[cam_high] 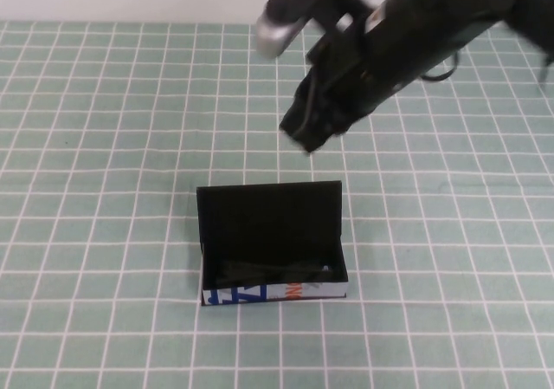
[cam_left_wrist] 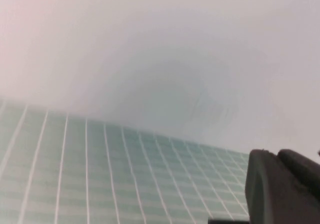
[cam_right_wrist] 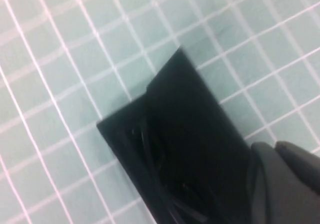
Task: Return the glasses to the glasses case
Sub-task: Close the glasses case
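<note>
Right gripper [cam_high: 305,133] hung in the air above the table [cam_high: 104,146], beyond the raised lid of the glasses case [cam_high: 270,224]; it was fully shut, holding nothing. From the high view, the case stood open near the middle of the green grid table, and the glasses [cam_high: 273,270] lay inside as a dark shape. Left gripper [cam_left_wrist: 280,191] appeared in the left wrist view only as a dark edge over the table, its state unreadable. From the right wrist view, the open case [cam_right_wrist: 190,149] lay below, the glasses [cam_right_wrist: 152,149] faintly visible inside it.
</note>
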